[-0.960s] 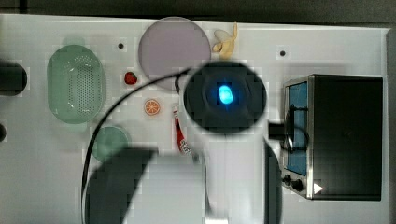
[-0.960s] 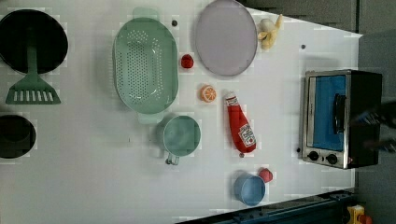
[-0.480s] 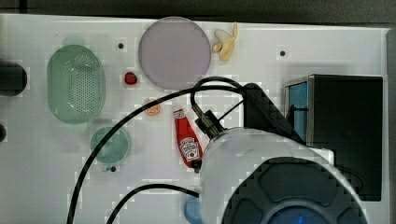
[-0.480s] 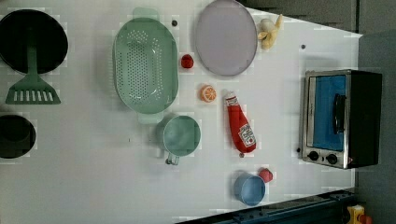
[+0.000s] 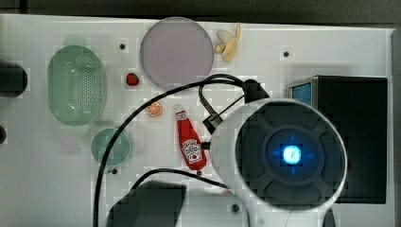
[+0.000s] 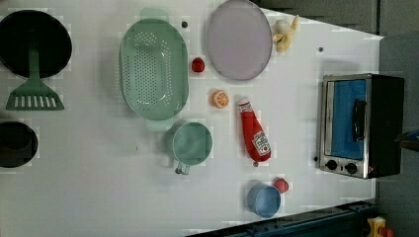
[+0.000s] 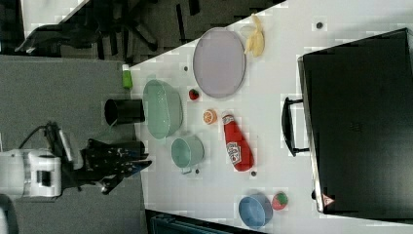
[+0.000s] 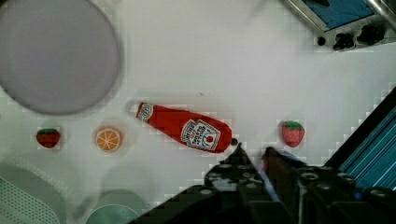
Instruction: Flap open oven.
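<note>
The claw [image 8: 254, 156], fingers nearly together and holding nothing, hangs above the ketchup bottle [image 8: 186, 129]; the oven [image 8: 343, 18], door closed, sits well apart, awaiting a pull on its handle [image 6: 359, 120].

two strawberries [image 6: 198, 64] [image 6: 281, 185], one oven [image 6: 363, 124], one ketchup bottle [image 6: 254, 133]

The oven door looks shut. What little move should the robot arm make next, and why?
Probably move the gripper across the table toward the oven. Its blue glass door is shut, and the black bar handle is untouched. In the wrist view the gripper hangs above the ketchup bottle, holding nothing.
</note>
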